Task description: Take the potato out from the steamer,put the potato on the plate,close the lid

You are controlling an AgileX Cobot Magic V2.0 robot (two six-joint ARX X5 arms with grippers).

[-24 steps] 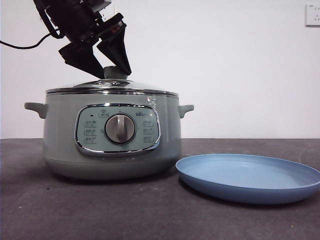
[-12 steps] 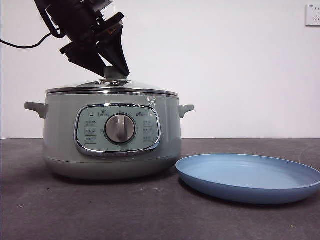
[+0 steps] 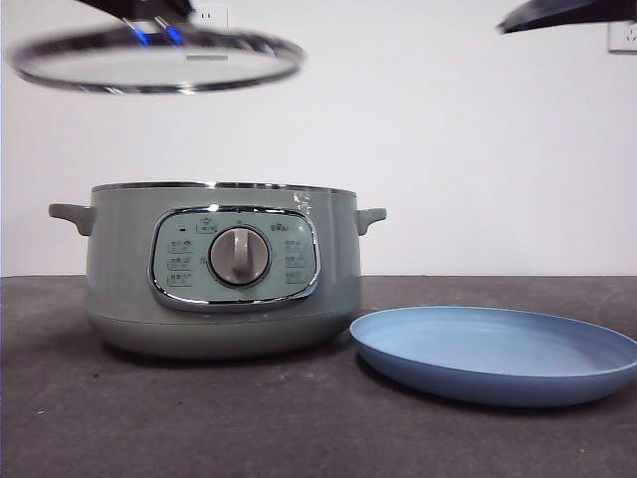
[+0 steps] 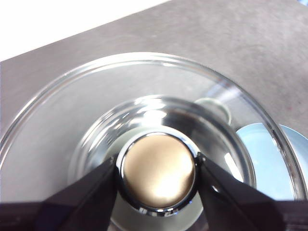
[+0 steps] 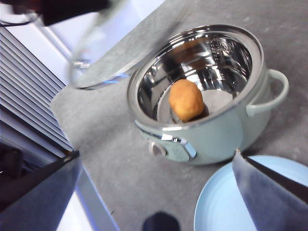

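A second ago the lid (image 3: 156, 60) sat on the steamer (image 3: 219, 269); now it hangs high above the pot, toward eleven o'clock, the left gripper (image 4: 157, 175) clamped on its knob. That leaves the potato (image 5: 186, 99) exposed in the steel bowl, ready for lifting to the plate (image 3: 495, 354), which lies at the steamer's four o'clock. The right gripper (image 5: 159, 192) hovers above with jaws wide apart, probably next to move. Dark grey tabletop (image 3: 199, 418), white wall (image 3: 458, 139), a socket (image 3: 623, 30) up at one o'clock.
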